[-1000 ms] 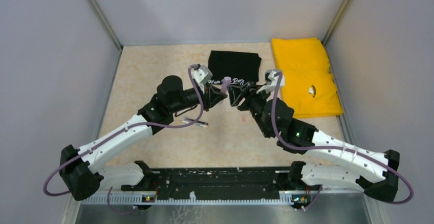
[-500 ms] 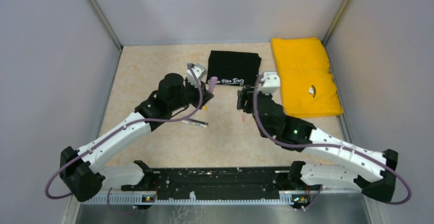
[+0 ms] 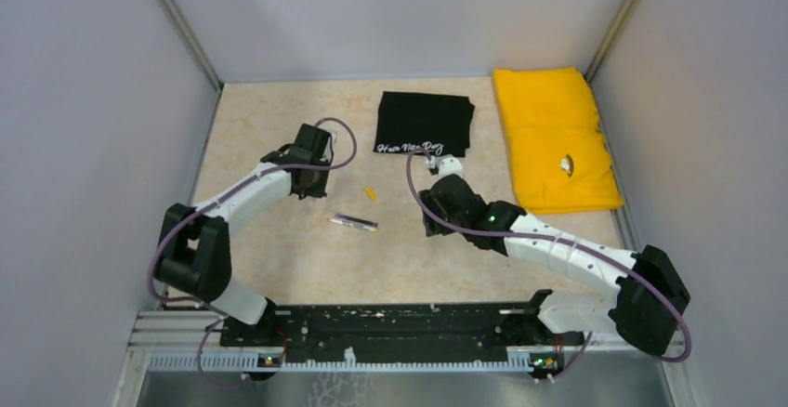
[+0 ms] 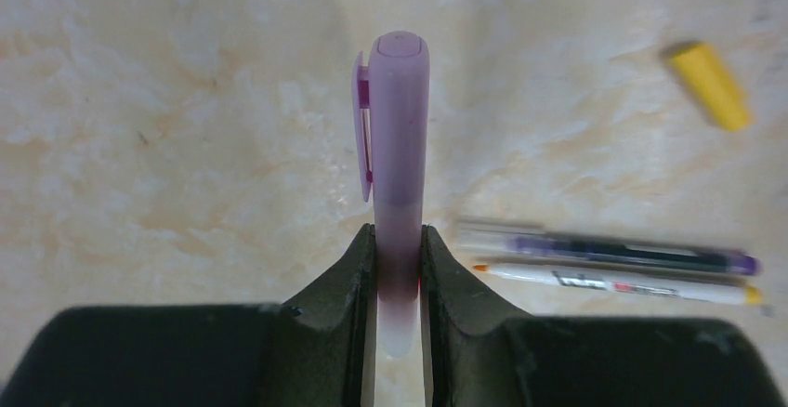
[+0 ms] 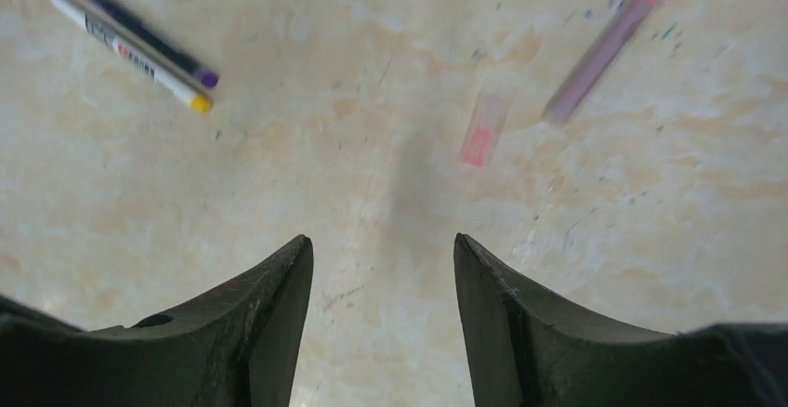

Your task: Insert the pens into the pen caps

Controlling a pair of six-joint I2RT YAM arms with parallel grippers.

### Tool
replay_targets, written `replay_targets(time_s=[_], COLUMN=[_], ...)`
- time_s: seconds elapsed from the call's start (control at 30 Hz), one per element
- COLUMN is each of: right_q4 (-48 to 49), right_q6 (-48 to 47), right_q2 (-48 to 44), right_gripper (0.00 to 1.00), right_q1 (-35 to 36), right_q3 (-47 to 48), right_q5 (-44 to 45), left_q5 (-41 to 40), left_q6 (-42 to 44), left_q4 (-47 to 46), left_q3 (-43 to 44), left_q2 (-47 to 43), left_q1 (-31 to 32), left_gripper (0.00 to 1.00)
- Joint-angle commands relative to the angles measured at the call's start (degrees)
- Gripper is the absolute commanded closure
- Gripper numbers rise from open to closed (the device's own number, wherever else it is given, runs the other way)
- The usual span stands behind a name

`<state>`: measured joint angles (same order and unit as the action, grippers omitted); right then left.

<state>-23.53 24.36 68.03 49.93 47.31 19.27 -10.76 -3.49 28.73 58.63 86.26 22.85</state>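
Both arms have pulled apart from their meeting in front of the black cloth (image 3: pixel 426 124). The left went back toward the left wall and the right dropped low over the table (image 3: pixel 279 268).

Left gripper (image 4: pixel 399 235) is clamped on the pale purple pen (image 4: pixel 400 212), which has the purple cap (image 4: pixel 398 119) seated on its far end. Right gripper (image 5: pixel 383 244) has its jaws spread with nothing between them, just bare tabletop.

Between the arms lie the yellow cap (image 3: pixel 371 193) and, side by side and touching, a white pen (image 4: pixel 618 282) and a dark-barrelled pen (image 4: pixel 604 251). Bare floor surrounds them.

Ahead of the right jaws, the red cap (image 5: pixel 485 128) lies near the reddish-pink pen (image 5: pixel 604 49) but apart from it; both are blurred.

The yellow cloth (image 3: pixel 553 137) fills the far right corner, and the black cloth sits at the far edge.
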Motion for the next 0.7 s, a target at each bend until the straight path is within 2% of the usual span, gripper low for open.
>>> replay_targets(time_s=[0.0,0.1,0.27,0.4,0.53,0.67], right_q4=[5.0,5.6,4.8,5.8,5.2,3.3], right_q6=[3.1,3.5,3.2,3.4,3.7,3.8], right_q2=[-3.6,-6.2,-9.7,-11.8,-12.2,-11.7], right_gripper=[0.43,0.43,0.43,0.43,0.43,0.42], right_q1=[-0.1,-0.1,-0.1,-0.1,-0.1,-0.1], right_q3=[-5.0,-7.9,-10.0,-10.9,-10.4,-8.8], right_q5=[-10.5,-11.8,-12.5,-14.9,-16.1,-16.2], left_q5=[-13.6,-21.3,-18.8,-19.5,-20.4,-17.0], left_q6=[2.3,2.6,2.7,4.1,4.8,4.7], left_q4=[4.0,4.8,4.0,2.9,3.3,3.2], left_q3=[4.1,5.8,8.2,8.8,8.7,7.6], left_q2=[6.0,11.3,17.6,20.7,23.1,22.6], left_q1=[-0.8,-1.4,-4.4,-5.5,-6.1,-6.2], left_gripper=[1.00,1.00,1.00,0.87,0.78,0.70])
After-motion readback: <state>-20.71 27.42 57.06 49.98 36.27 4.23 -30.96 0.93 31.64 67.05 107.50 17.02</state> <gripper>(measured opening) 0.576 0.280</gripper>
